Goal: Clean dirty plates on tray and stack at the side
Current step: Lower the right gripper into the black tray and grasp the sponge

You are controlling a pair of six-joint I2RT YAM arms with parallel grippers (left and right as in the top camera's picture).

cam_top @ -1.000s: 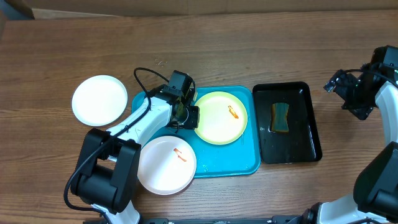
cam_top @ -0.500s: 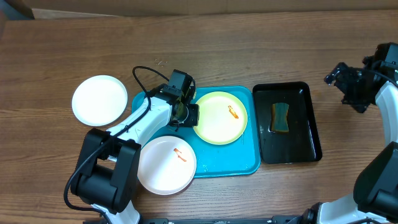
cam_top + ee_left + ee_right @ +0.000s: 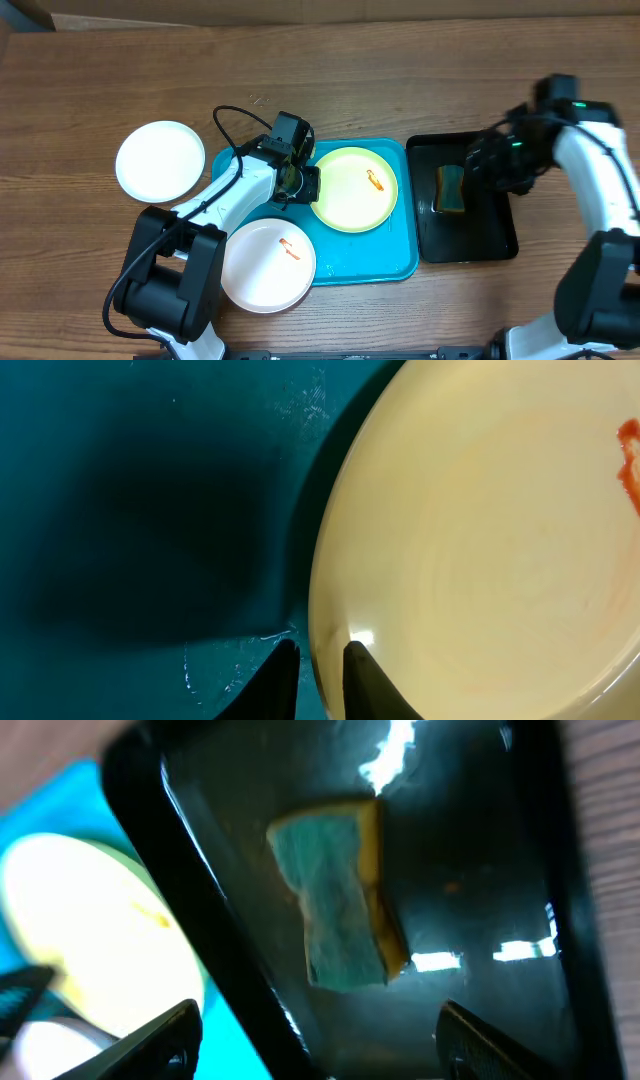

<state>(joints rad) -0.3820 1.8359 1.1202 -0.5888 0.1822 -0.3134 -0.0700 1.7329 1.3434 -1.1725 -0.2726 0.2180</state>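
A pale yellow plate (image 3: 354, 189) with an orange smear lies on the turquoise tray (image 3: 395, 262). My left gripper (image 3: 303, 185) is shut on its left rim; in the left wrist view one finger is under the yellow plate (image 3: 480, 540) and the other is on top of it, the left gripper (image 3: 318, 650) low in frame. A white plate (image 3: 266, 265) with an orange smear overlaps the tray's front left corner. Another white plate (image 3: 160, 160) sits on the table, left of the tray. My right gripper (image 3: 490, 168) hangs open above a sponge, holding nothing.
A glossy black tray (image 3: 500, 235) stands right of the turquoise one, holding a green and yellow sponge (image 3: 451, 188). In the right wrist view the sponge (image 3: 340, 900) lies ahead of the right gripper (image 3: 318, 1015), with the black tray's rim (image 3: 200, 910) crossing on the left.
The right arm has swung in from the table's far right edge to over the black tray and sponge, and its jaws have narrowed a little. The left arm and the plates have not moved.
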